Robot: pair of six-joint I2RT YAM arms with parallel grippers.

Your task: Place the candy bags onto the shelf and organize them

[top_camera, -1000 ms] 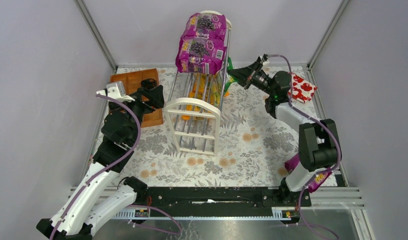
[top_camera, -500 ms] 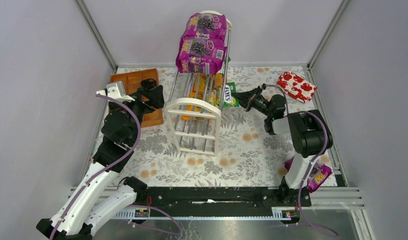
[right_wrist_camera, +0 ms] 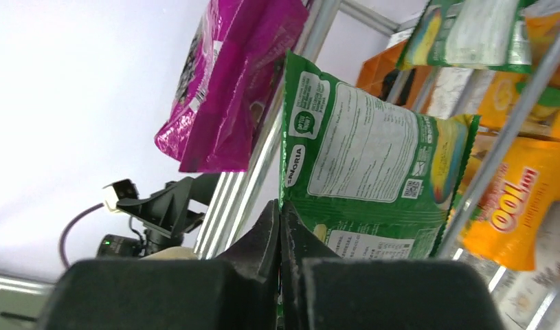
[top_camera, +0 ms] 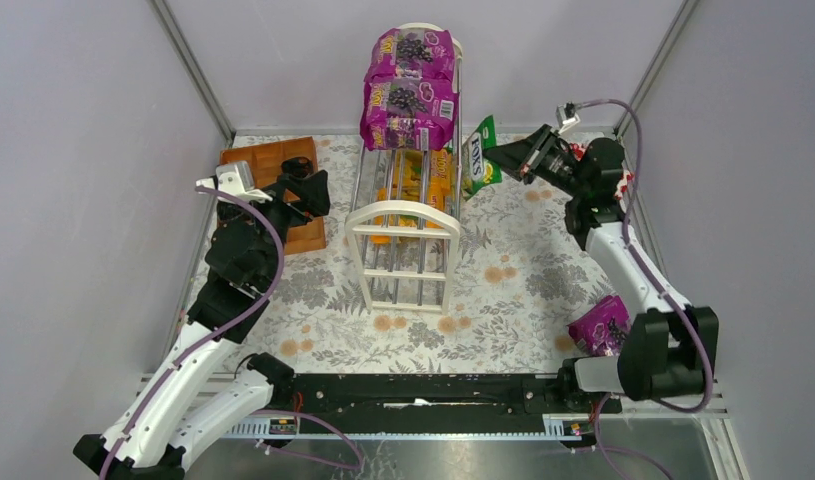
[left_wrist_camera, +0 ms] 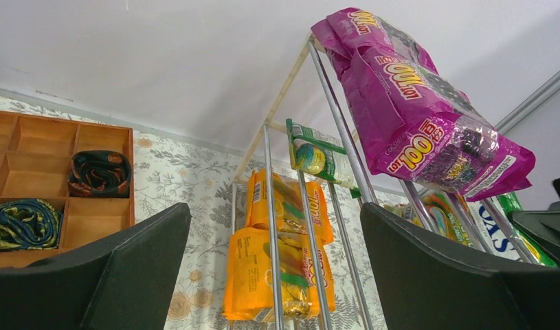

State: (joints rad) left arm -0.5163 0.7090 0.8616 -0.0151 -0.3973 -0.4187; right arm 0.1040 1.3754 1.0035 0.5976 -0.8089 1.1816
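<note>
At the worktop's far-left corner sits a wooden tray (top_camera: 268, 158). The left gripper (top_camera: 305, 188) hovers over it, jaws spread wide and empty. Mid-worktop stands the shelf (top_camera: 403, 215). Two purple bags (top_camera: 410, 85) marked "LOT 100" lie on its top tier, with orange bags (left_wrist_camera: 249, 275) bearing the same lettering lower down. Just beside its right side, the right gripper (top_camera: 498, 154) pinches a green bag (top_camera: 479, 152) reading "FOX'S", its back labelled "SAVORIA". Another purple bag (top_camera: 603, 325) lies by the near-right corner.
</note>
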